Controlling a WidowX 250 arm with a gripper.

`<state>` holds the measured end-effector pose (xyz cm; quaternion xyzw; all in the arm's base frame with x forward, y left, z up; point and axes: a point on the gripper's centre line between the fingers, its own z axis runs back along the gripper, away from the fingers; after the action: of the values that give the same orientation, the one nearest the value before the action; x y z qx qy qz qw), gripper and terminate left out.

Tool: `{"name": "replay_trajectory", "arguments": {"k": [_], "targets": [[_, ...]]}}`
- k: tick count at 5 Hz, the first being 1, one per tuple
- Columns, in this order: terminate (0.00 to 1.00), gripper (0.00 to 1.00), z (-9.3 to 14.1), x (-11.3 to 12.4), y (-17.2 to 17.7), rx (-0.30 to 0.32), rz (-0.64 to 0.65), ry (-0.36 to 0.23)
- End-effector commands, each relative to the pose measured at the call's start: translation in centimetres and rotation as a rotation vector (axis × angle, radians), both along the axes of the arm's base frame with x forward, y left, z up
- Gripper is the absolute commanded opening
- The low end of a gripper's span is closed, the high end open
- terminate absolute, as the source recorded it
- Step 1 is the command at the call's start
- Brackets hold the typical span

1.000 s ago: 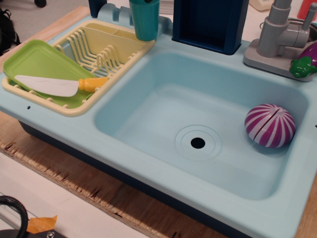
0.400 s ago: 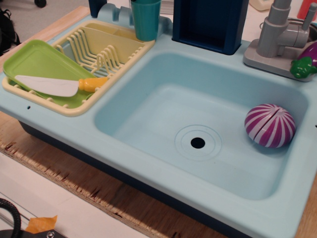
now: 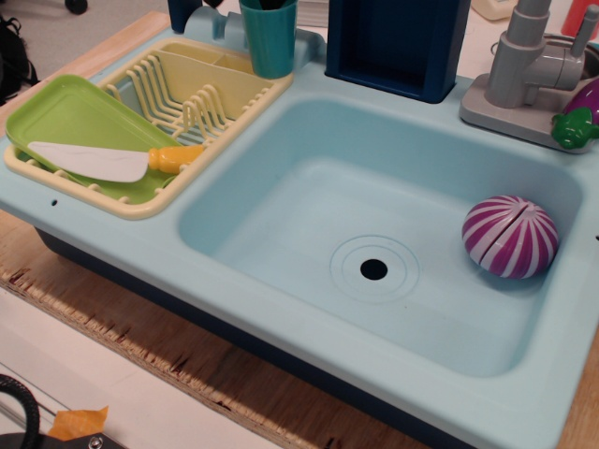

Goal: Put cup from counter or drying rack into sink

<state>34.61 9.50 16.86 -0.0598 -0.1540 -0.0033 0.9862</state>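
The teal cup (image 3: 270, 42) stands upright at the top of the view, over the back right corner of the pale yellow drying rack (image 3: 211, 89). Only dark fingertips of my gripper (image 3: 269, 3) show at the frame's top edge, reaching into the cup's rim, so it seems to hold the cup. Whether the cup's base touches the rack or the counter, I cannot tell. The light blue sink (image 3: 309, 187), with its round drain hole (image 3: 373, 269), lies to the right and in front of the cup. The light blue counter (image 3: 112, 234) surrounds the basin.
A striped purple ball (image 3: 510, 237) lies in the sink at the right. A lime green tray (image 3: 65, 117) with a yellow-handled knife (image 3: 103, 161) rests on the rack's left. A dark blue box (image 3: 393, 42) and a grey faucet (image 3: 529, 65) stand behind the sink.
The cup has shifted slightly left and lower, so its rim and the dark fingertips inside it now show. The eggplant by the faucet also moved slightly.
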Motion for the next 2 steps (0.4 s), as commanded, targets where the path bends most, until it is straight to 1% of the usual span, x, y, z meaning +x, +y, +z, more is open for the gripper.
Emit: {"name": "replay_trajectory", "arguments": {"k": [1, 2], "targets": [[0.00, 0.00, -0.5, -0.6, -0.2, -0.030, 0.039, 0.006], [0.00, 0.00, -0.7, -1.7, -0.9, -0.051, 0.056, 0.019]]}}
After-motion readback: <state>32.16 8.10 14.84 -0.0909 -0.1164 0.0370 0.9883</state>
